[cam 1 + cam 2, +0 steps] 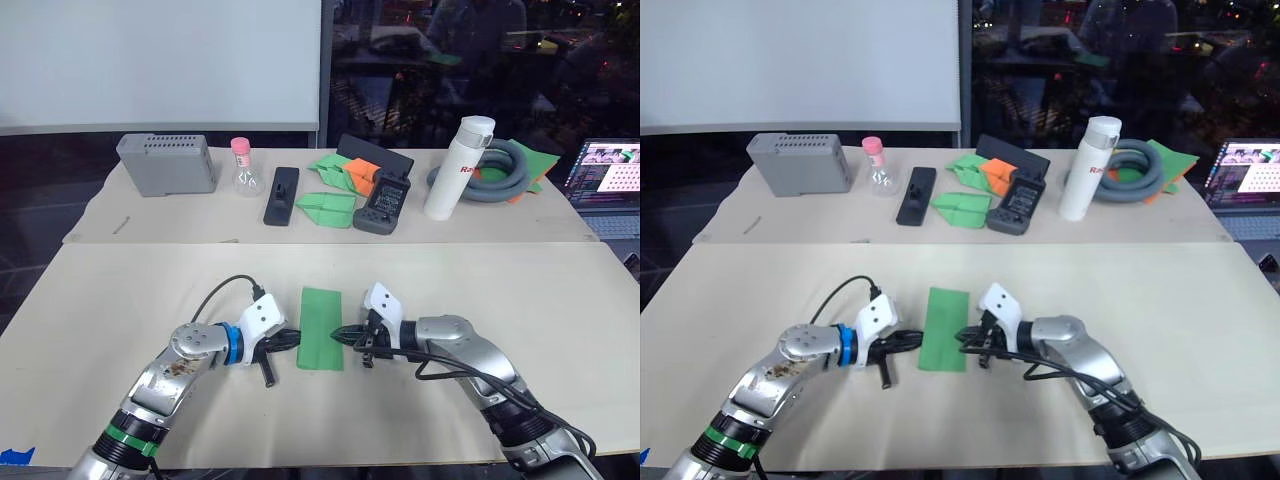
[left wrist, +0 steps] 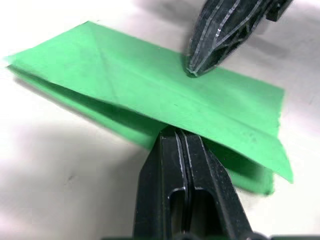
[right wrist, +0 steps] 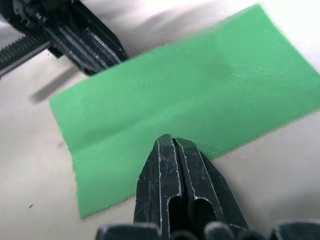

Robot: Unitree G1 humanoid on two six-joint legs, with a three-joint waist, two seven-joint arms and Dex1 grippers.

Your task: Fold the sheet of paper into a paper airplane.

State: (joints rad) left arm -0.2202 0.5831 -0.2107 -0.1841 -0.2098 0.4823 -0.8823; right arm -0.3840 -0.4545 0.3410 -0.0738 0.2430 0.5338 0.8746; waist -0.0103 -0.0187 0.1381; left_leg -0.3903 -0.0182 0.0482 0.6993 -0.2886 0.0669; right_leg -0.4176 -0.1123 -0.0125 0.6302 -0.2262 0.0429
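On the table (image 1: 520, 300) | sheet of paper (image 1: 321, 329) folded in half lengthwise | left gripper (image 1: 287, 340) closed at its edge, right gripper (image 1: 349, 337) closed, tip pressing on it | nose and wing folds left

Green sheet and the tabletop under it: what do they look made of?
Sheet of paper: thin matte paper by the look. It lies in two layers along a sharp fold and carries fine crease lines. Tabletop: a smooth, pale cream matte surface, possibly laminate or a covering; I can't tell which. The left tool and right tool sit at the sheet's opposite long edges.
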